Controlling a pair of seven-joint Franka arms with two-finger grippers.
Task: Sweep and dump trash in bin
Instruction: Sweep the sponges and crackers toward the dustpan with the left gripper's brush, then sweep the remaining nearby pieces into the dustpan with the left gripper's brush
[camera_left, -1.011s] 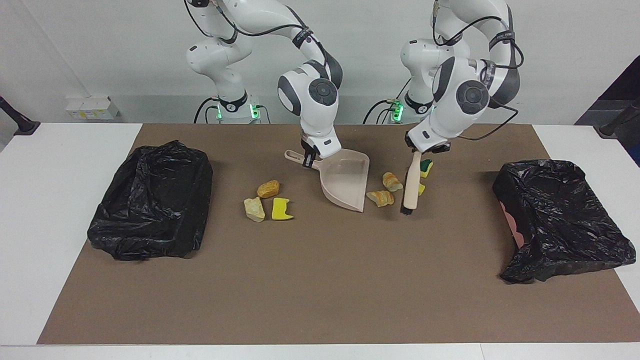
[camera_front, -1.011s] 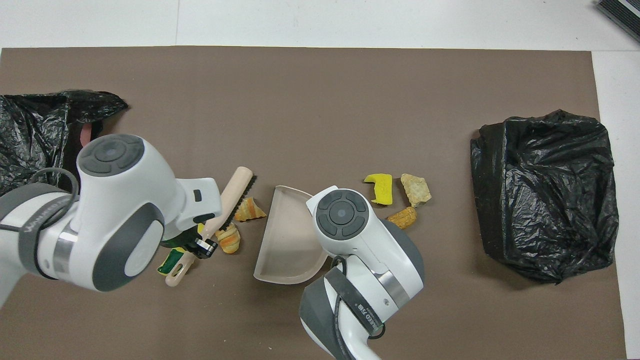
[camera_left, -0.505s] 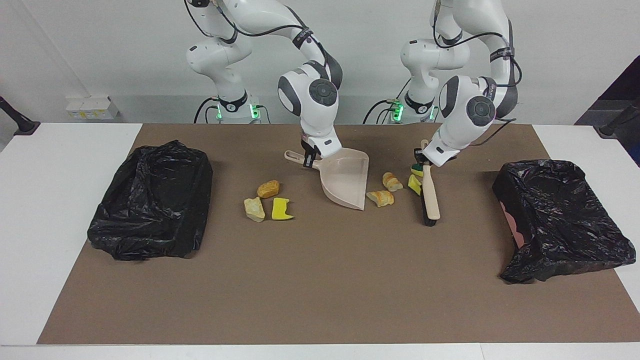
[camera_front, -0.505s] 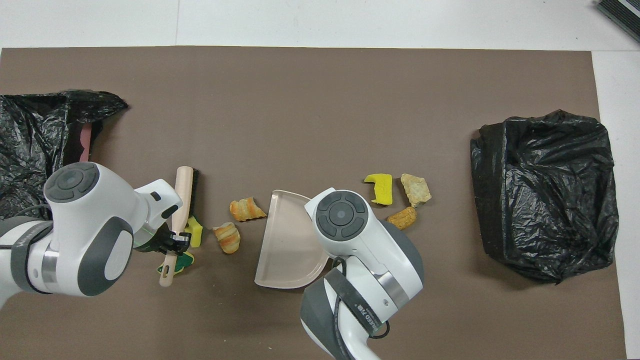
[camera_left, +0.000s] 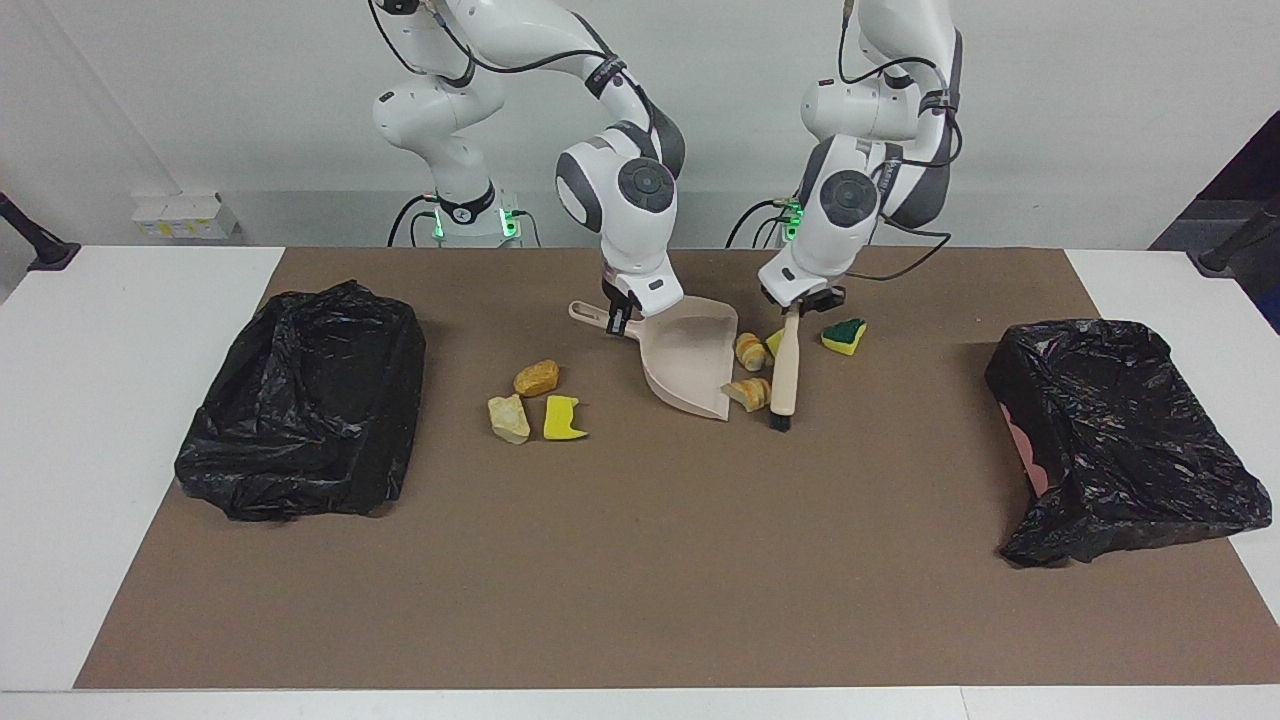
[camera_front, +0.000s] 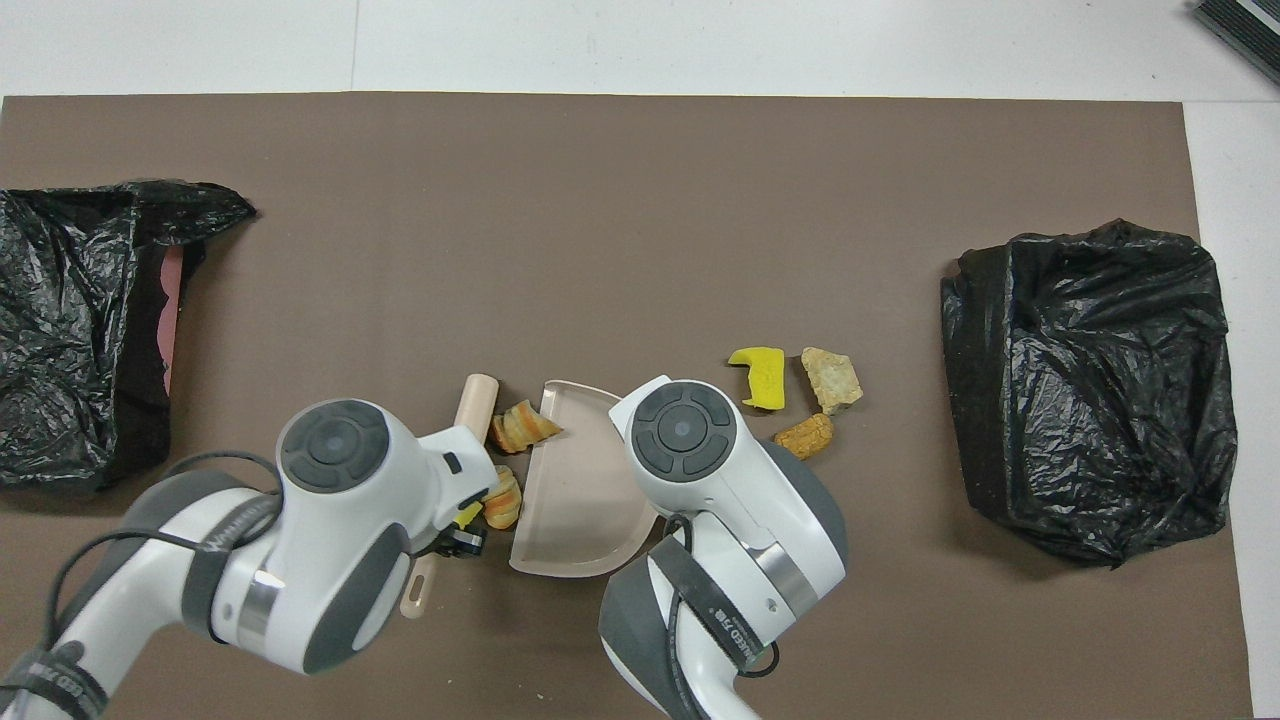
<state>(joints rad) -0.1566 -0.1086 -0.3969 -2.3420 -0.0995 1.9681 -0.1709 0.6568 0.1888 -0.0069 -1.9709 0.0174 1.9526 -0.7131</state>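
You are looking across a desk (camera_left: 150, 300) covered by a brown mat (camera_left: 640, 560). The right end effector (camera_left: 618, 318) is pinching the handle of a beige dustpan (camera_left: 690, 366), whose open mouth is facing the left arm's end of the desk. The left end effector (camera_left: 797, 304) is pinching the handle of a beige brush (camera_left: 784, 372), with the brush lying just beside that mouth.

Two orange bread-like chunks are sitting between brush and pan: one (camera_left: 749, 351) below the left end effector, the other (camera_left: 749, 393) at the pan's lip, touching it. A small yellow sponge piece (camera_left: 774, 342) is peeking out just beside the brush handle. A green-backed sponge piece (camera_left: 844, 336) is lying apart, toward the left arm's end from the left end effector.

Toward the right arm's end from the right end effector, three scraps are clustering together: an orange chunk (camera_left: 537, 377), a cream chunk (camera_left: 508, 418) and a yellow sponge piece (camera_left: 563, 418).

A bin lined with black plastic is standing at each end: one (camera_left: 300, 400) at the right arm's end, one (camera_left: 1120, 430) at the left arm's end.
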